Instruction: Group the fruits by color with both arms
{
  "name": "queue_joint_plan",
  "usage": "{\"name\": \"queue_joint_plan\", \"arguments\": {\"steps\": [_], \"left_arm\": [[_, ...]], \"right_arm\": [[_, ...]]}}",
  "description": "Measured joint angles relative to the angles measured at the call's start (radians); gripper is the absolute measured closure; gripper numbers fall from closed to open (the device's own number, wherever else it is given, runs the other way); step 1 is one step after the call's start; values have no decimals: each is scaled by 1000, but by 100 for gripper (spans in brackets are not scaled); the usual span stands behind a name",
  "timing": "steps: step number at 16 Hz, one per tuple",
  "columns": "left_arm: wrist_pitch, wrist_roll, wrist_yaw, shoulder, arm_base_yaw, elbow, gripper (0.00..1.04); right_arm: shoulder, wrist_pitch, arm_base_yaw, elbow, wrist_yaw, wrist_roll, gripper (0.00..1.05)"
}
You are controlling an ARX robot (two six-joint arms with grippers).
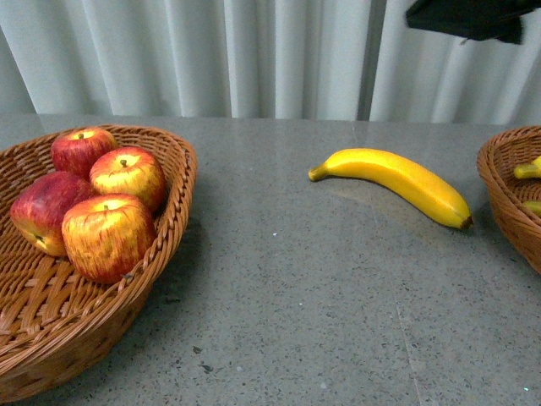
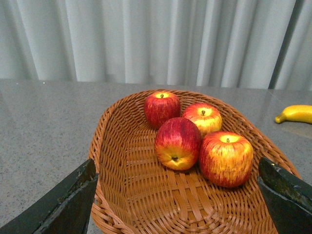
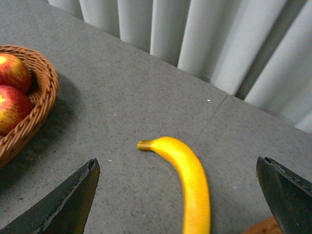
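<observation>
Several red-and-yellow apples (image 1: 108,235) sit together in the left wicker basket (image 1: 173,228). One yellow banana (image 1: 401,179) lies loose on the grey table between the baskets. The right basket (image 1: 505,199) holds more bananas (image 1: 527,170), mostly cut off by the frame. My left gripper (image 2: 178,195) is open above the near part of the left basket (image 2: 146,195), with the apples (image 2: 226,158) beyond its fingers. My right gripper (image 3: 178,195) is open above the loose banana (image 3: 187,175), fingers wide on either side of it. A black arm part (image 1: 469,19) shows at the top right.
Grey stone-like tabletop (image 1: 304,304) runs between the two baskets. White pleated curtain (image 1: 254,51) closes the back. The edge of the apple basket (image 3: 29,112) shows in the right wrist view.
</observation>
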Motion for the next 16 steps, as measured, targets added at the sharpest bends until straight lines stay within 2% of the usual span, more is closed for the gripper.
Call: {"name": "queue_joint_plan", "arguments": {"steps": [2, 5, 7, 16], "left_arm": [[0, 0, 0, 0, 0, 0, 7], [0, 0, 0, 0, 0, 0, 7], [0, 0, 0, 0, 0, 0, 7], [0, 0, 0, 0, 0, 0, 7]], "right_arm": [[130, -52, 53, 134, 15, -9, 7], [272, -149, 85, 265, -24, -34, 7], [356, -191, 90, 326, -37, -69, 7], [626, -368, 82, 630, 52, -206, 7]]}}
